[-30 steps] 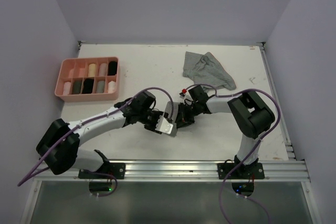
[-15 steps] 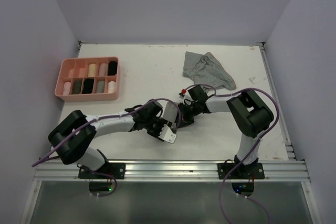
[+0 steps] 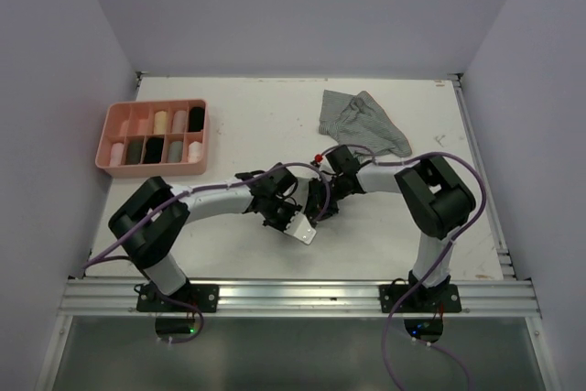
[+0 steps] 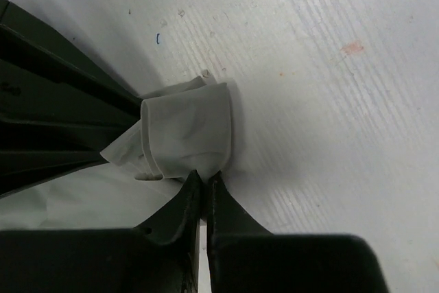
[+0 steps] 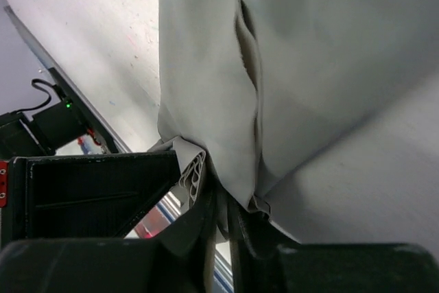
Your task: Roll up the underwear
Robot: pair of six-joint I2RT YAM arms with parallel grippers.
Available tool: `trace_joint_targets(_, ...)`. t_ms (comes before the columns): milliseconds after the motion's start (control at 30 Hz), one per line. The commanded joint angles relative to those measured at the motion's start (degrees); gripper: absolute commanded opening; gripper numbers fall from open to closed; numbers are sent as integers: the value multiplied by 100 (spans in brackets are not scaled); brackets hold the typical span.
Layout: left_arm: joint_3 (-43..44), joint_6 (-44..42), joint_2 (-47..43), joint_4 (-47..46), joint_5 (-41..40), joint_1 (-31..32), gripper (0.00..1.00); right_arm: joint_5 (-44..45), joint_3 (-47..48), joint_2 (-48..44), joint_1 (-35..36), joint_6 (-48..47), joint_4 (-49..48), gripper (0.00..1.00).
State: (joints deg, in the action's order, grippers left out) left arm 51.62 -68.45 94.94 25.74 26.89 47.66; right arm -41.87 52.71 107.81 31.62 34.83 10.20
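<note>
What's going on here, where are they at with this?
Two grippers work on a pale grey underwear, partly rolled. The right gripper pinches its fabric; the left gripper is shut at the roll's edge. A striped underwear lies unrolled farther back, and the pink tray holds finished rolls.
</note>
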Motion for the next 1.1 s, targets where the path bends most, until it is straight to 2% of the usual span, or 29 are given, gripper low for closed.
trace_joint_targets(0, 409, -55, 420, 1273, 316, -2, 0, 1163, 274, -303, -286, -696, 869, 21)
trace_joint_targets(133, 884, 164, 745, 1872, 562, -72, 0, 1444, 661, -769, -682, -1039, 1379, 29)
trace_joint_targets(300, 1622, 287, 1378, 2725, 905, -213, 0, 1585, 610, -1472, -1052, -1356, 1678, 34)
trace_joint_targets(533, 2721, 911, 2406, 3604, 1274, -406, 0, 1822, -223, -3342, -1079, -1427, 1635, 36)
trace_joint_targets(567, 2853, 921, 2694, 3727, 1353, -433, 0, 1857, -356, -3911, -1079, -1391, 1461, 36)
trace_joint_targets(667, 3345, 921, 3302, 4140, 1476, -573, 0, 1972, -595, -4653, -1061, -1619, 1633, 38)
trace_joint_targets(867, 4434, 526, 4295, 4966, 1652, -846, 0, 1963, -850, -5515, -561, -2286, 1643, 40)
trace_joint_targets(967, 4480, 402, 4446, 4967, 1547, -969, 0, 2129, -666, -5499, -166, -2822, 1933, 40)
trace_joint_targets(1067, 4401, 306, 4542, 4967, 1486, -987, 4, 2332, -595, -5376, 423, -3340, 1838, 45)
